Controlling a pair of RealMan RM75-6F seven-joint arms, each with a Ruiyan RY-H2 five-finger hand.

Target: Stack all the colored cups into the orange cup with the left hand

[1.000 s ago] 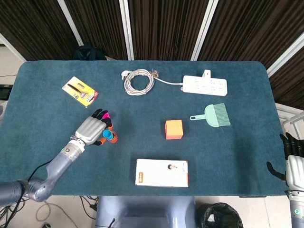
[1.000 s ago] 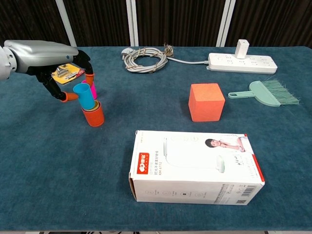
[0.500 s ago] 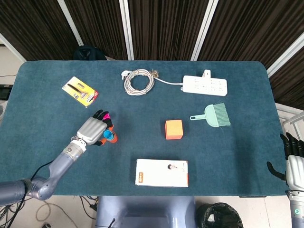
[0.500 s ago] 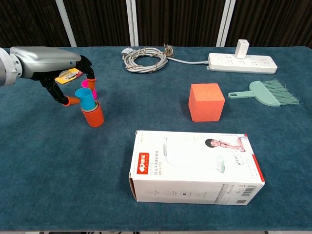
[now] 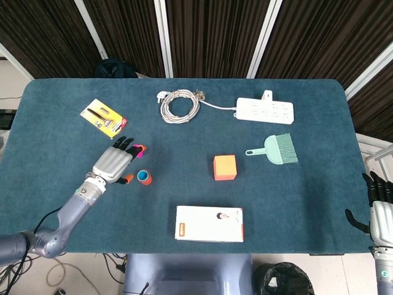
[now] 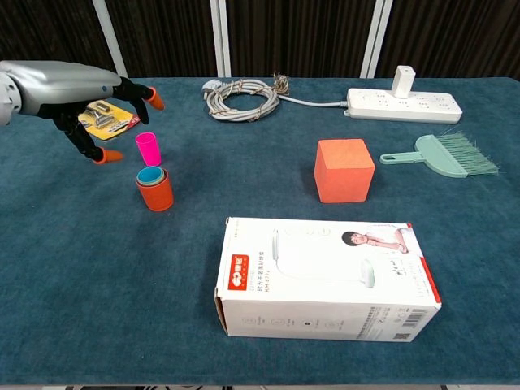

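1. Two cups nested: blue cup [image 6: 149, 174] sits inside the orange cup [image 6: 155, 193], upright on the desk [image 6: 97, 268].
2. Pink cup [image 6: 148, 149] stands alone, just behind the orange cup, apart from it.
3. Left robot hand [image 6: 77, 93] hovers left of the orange cup, fingers spread, grasping nothing.
4. Right robot hand [image 5: 379, 209] far right of the orange cup, off the desk edge; released or clenched, cannot tell.
5. White box [image 6: 325, 279] lies right of the orange cup, nearer the front edge.

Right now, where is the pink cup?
In the chest view the pink cup stands upright at table left, just behind the orange cup, below the open left hand.
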